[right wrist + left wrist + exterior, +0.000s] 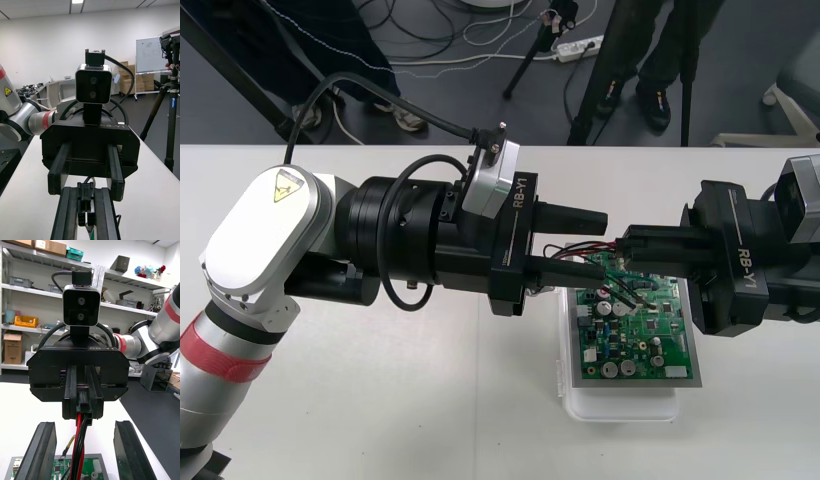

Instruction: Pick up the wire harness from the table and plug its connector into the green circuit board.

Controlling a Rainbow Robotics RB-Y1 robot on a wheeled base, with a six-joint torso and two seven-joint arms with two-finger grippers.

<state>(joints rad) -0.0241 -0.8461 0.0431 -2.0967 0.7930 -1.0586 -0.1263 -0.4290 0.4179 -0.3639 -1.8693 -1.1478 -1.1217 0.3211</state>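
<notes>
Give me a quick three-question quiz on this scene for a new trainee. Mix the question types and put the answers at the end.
1. True or false: the left gripper has its jaws shut on the wire harness.
2. Which gripper holds the harness's black plug? A) left gripper B) right gripper C) neither
3. Short answer: what lies on the table below the spot where the two grippers meet?

Key
1. False: its jaws stand open, one on each side of the wires.
2. B: its jaws are shut on the plug, and the red and black wires hang down from it.
3. The green circuit board on its white base.
</notes>
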